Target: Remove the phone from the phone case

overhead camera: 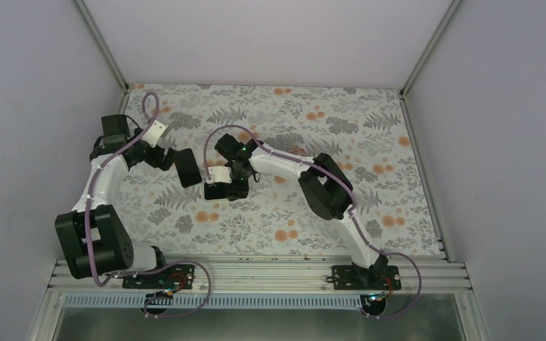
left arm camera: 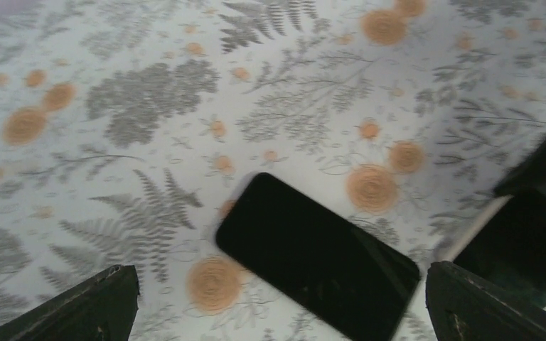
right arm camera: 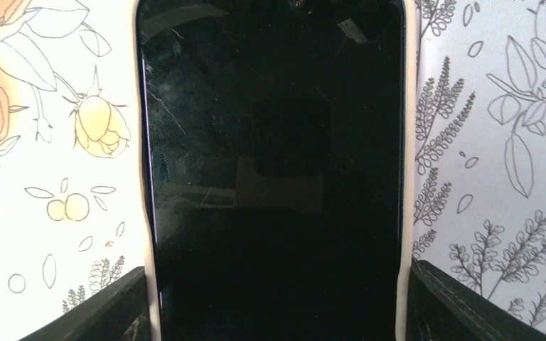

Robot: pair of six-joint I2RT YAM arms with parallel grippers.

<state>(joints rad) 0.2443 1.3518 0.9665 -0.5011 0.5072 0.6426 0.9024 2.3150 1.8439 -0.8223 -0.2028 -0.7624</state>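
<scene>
Your right gripper (right arm camera: 273,270) straddles the phone (right arm camera: 270,177). One of its fingers (right arm camera: 106,309) lies against each long side, right at the pale rim of the case (right arm camera: 409,142). I cannot tell whether they are pressing on that rim or only lying beside it, so check before you lift. The phone lies screen up, running straight ahead from between the jaws, flat on the table (right arm camera: 43,213) and fully seated in the case.

Your left gripper (left arm camera: 281,273) is spread wide and holds nothing. A different black, phone-like slab lies just ahead of it, slanting towards its right-hand finger.

My read on handling:
- **Phone:** it looks stiff and fairly light, with a slick glass face that smears, scratches and gives no purchase.
- **Case:** the rim looks soft and should flex.
- **Where to hold:** clamp across the long sides on the case, never on the screen.
- **How hard:** squeeze gently, since a hard pinch would only lock the rim onto the phone.
- **Freeing it:** use the other jaws to work a corner lip back, then push the phone out from behind.
</scene>
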